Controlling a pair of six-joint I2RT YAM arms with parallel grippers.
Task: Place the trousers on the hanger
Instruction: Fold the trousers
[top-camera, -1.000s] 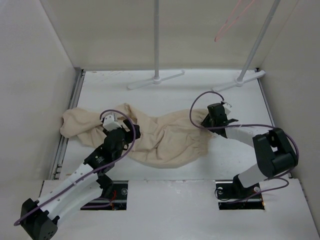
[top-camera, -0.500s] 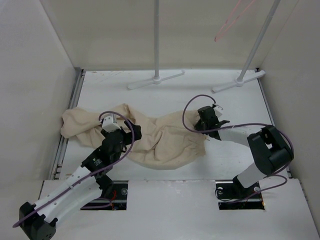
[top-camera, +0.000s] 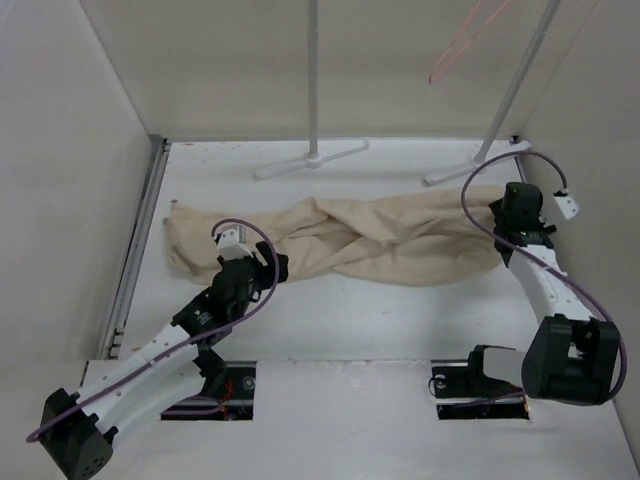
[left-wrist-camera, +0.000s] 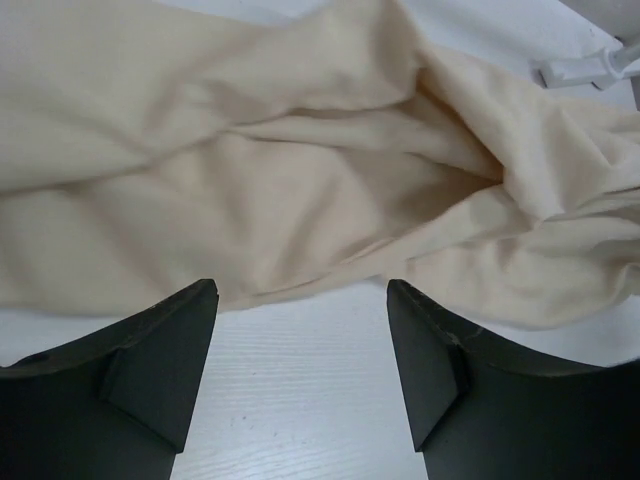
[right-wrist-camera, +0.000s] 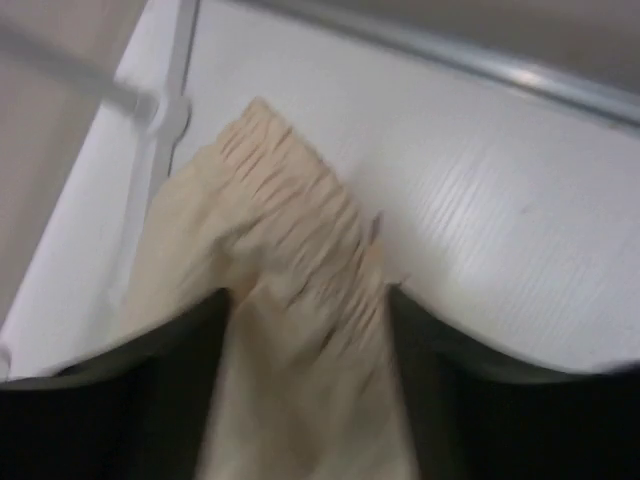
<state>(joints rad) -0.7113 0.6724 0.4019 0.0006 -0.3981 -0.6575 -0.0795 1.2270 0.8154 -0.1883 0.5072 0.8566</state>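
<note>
The beige trousers (top-camera: 370, 235) lie stretched across the table from left to right, twisted in the middle. My right gripper (top-camera: 506, 207) is opening at their gathered elastic end at the far right; in the blurred right wrist view the cloth (right-wrist-camera: 290, 240) fills the gap between the gripper's (right-wrist-camera: 305, 298) fingers. My left gripper (top-camera: 266, 272) is open and empty at the trousers' near edge; in the left wrist view (left-wrist-camera: 300, 292) bare table lies between its fingers and the trousers (left-wrist-camera: 300, 190) lie just ahead. The pink hanger (top-camera: 458, 42) hangs high at the back right.
Two grey-white rack poles (top-camera: 313, 80) (top-camera: 520, 85) rise from flat feet (top-camera: 310, 160) (top-camera: 478, 163) at the back of the table. White walls (top-camera: 60, 150) close in the left, back and right sides. A metal rail (top-camera: 140, 230) runs along the left edge.
My right gripper has pulled the trousers' end far to the right and back, stretching the bunched cloth out long. The left gripper still sits open at the near edge.
</note>
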